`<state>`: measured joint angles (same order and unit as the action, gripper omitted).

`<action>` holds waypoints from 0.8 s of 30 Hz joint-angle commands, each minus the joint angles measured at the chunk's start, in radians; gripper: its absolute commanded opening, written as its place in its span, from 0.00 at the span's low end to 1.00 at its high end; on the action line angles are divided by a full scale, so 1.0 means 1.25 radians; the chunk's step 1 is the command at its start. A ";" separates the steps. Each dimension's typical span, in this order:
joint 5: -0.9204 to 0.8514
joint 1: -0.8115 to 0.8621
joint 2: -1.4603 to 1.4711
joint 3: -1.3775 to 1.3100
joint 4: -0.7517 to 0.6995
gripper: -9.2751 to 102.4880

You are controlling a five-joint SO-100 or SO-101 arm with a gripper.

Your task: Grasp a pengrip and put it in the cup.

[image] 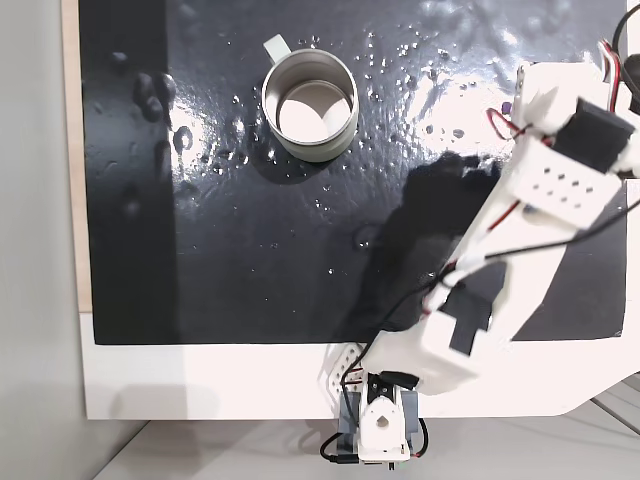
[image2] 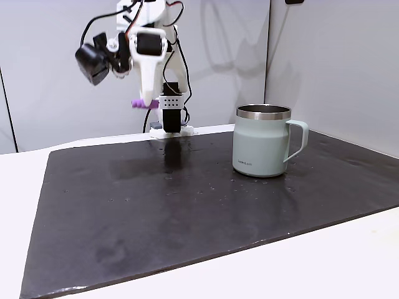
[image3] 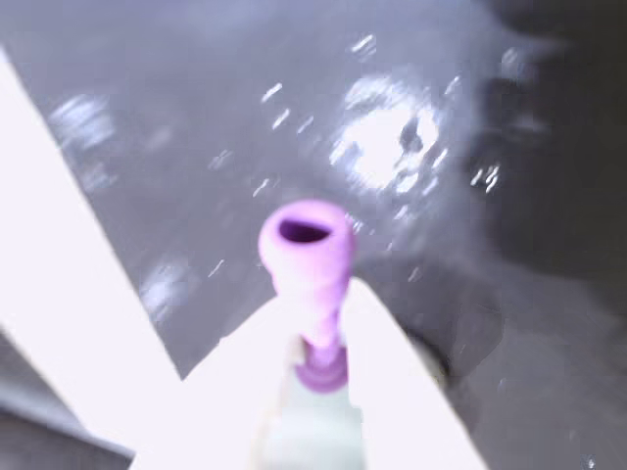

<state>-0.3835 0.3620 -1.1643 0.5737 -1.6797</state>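
The black mat [image2: 187,205] covers most of the white table [image2: 324,261], and its shiny surface is dotted with small bumps and dents. The white arm [image: 520,230] is raised above the mat's far side in the low fixed view, with its wires and wrist camera hanging beside it. The cup [image2: 262,140] stands upright on the mat, well apart from the arm, its mouth open and its pale inside showing nothing in the fixed view from above [image: 309,105]. The gripper [image2: 144,103] is closed on the pengrip [image3: 306,269]: the wrist view shows the purple piece pinched between the two white fingers [image3: 392,372], its flared hollow end sticking out past the tips, clear of the mat. So the grasp looks done and the carry is the step in hand. The next move calls for swinging the arm across to the cup, bringing the pengrip over the open mouth, and then parting the fingers. Nothing stands between arm and cup; the rim and handle [image2: 299,137] are the only things to clear.
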 commanded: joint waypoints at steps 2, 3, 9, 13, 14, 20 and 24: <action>-0.004 -0.044 -0.233 0.031 -0.002 0.08; -0.006 -0.053 -0.258 0.043 0.002 0.08; 0.055 -0.173 -0.291 0.077 -0.001 0.08; 0.117 -0.280 -0.287 0.126 -0.007 0.08; 0.130 -0.301 -0.279 0.131 -0.007 0.08; 0.198 -0.436 -0.201 0.079 -0.009 0.08; 0.225 -0.507 -0.158 0.040 -0.009 0.08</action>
<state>-0.1350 -0.2163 -1.3683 0.7056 -1.6843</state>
